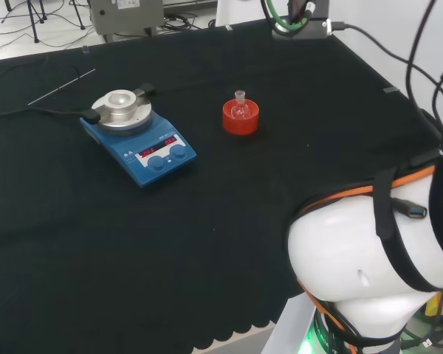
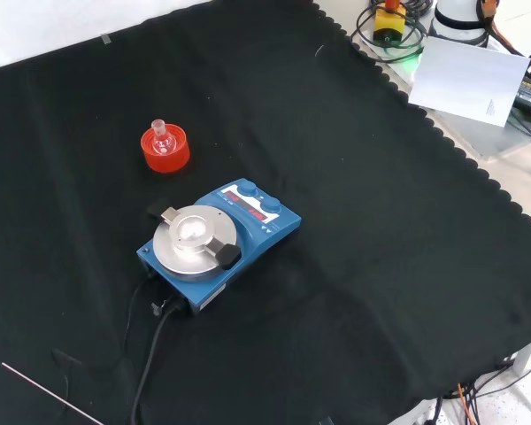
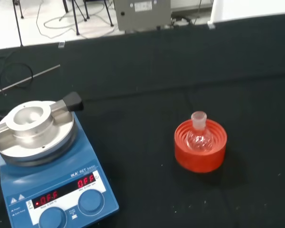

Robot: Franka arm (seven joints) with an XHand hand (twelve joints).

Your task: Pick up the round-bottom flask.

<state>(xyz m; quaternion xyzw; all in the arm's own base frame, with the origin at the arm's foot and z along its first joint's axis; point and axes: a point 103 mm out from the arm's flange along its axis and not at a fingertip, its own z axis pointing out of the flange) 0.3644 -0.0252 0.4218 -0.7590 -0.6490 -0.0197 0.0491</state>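
Head view, left to right across the black-clothed bench (image 1: pixel 96 243): a thin metal rod (image 1: pixel 61 86) lies near the far left edge, a blue magnetic stirrer (image 1: pixel 138 138) with a round metal block (image 1: pixel 121 108) on its plate sits left of the middle, and the small clear round-bottom flask (image 1: pixel 240 108) stands upright, neck up, in its red ribbed stand (image 1: pixel 241 118) near the middle of the cloth, apart from the stirrer. At the right edge rises the arm's own white link (image 1: pixel 369 254), banded with black straps and an orange cable. Front view shows the same flask (image 2: pixel 163 138) seated in the stand (image 2: pixel 165 150) toward the far left part of the cloth, with the stirrer (image 2: pixel 219 243) nearer the middle and a white sheet of paper (image 2: pixel 467 80) off the cloth at the far right corner. Wrist view looks down on the stirrer (image 3: pixel 47 175) and, beside it, the flask (image 3: pixel 199 137) resting in the stand (image 3: pixel 200 146). Whether the fingers are released or clenched cannot be told. By the look of things the pickup has not yet begun: the flask sits untouched, and the approach, the grasp and the lift all remain.
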